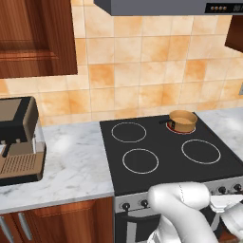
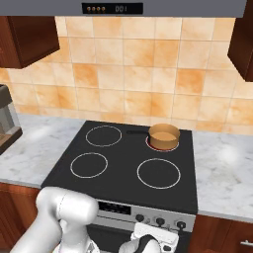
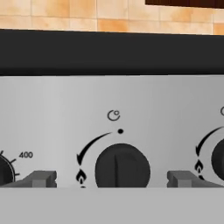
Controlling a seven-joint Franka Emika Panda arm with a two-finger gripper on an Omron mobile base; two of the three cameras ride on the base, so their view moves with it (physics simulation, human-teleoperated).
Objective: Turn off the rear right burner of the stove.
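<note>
The stove (image 1: 161,142) is a black glass cooktop with a silver front panel (image 3: 57,113). Its rear right burner (image 2: 149,144) shows a red glow at the rim of a copper saucepan (image 2: 164,135) standing on it. The arm bends down in front of the stove, and the hand (image 2: 153,236) hangs close to the panel's right-hand knobs. In the hand view my gripper (image 3: 113,179) is open. Its fingertips (image 3: 41,179) stand wide on either side of a dark knob (image 3: 122,168) without touching it. The knob's line points straight up at a dot.
A second knob (image 3: 217,159) sits to the right and a dial marked 400 (image 3: 4,173) to the left. A brown coffee machine (image 1: 19,140) stands on the marble counter (image 1: 76,161). Range hood (image 2: 113,7) and wooden cabinets (image 1: 38,38) hang above.
</note>
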